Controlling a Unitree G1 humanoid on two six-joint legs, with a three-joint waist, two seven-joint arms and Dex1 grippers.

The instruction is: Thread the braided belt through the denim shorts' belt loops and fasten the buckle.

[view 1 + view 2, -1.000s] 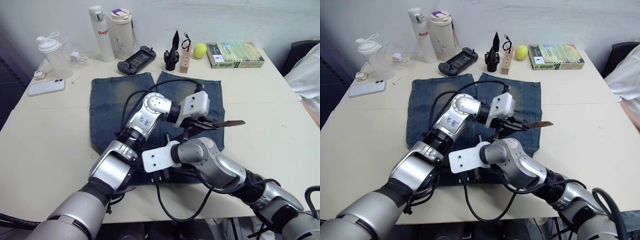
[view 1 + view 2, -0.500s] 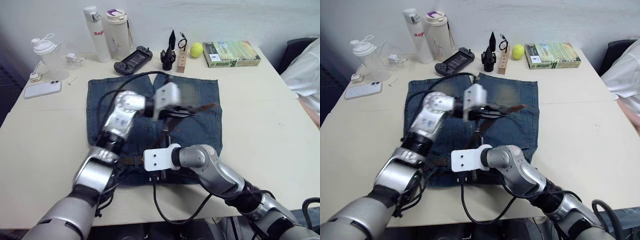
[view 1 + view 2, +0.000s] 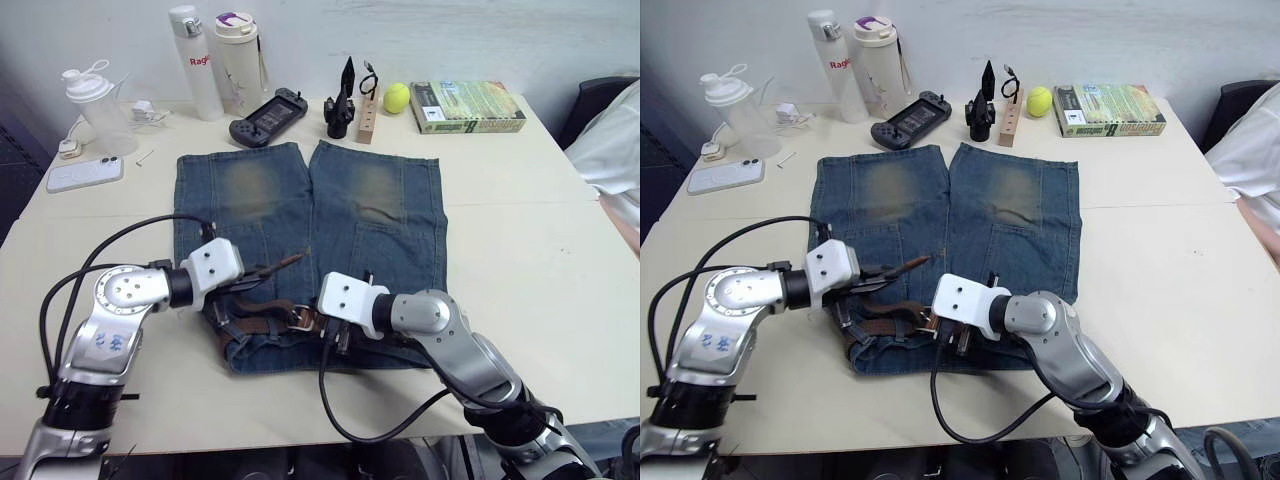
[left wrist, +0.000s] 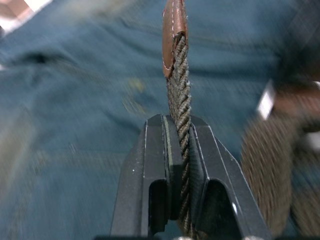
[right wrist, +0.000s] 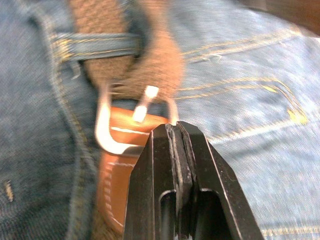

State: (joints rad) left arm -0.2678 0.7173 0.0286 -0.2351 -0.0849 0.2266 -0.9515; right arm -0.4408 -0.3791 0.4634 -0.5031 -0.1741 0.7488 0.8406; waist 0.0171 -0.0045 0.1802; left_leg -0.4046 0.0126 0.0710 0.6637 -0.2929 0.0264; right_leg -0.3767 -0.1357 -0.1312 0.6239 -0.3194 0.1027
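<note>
The denim shorts (image 3: 370,220) lie flat on the table with the waistband toward me. The braided belt (image 3: 262,322) runs along the waistband's left half, under a belt loop (image 5: 95,45). Its silver buckle (image 3: 300,318) lies near the waistband's middle. My left gripper (image 3: 262,278) is shut on the braided belt close to its free end, and the leather tip (image 4: 172,30) sticks out past the fingers, raised over the left hip. My right gripper (image 5: 176,131) is shut just short of the buckle (image 5: 103,131), and I see nothing between its fingers.
Along the table's far edge stand two bottles (image 3: 215,60), a shaker cup (image 3: 95,100), a phone (image 3: 82,173), a game controller (image 3: 265,112), a wooden block (image 3: 368,112), a tennis ball (image 3: 398,97) and a book (image 3: 468,106). A person's white sleeve (image 3: 615,140) shows at the right.
My left arm has swung from over the right leg back to the left hip, carrying the belt's end with it. The right gripper has stayed by the buckle. The camera has barely shifted.
</note>
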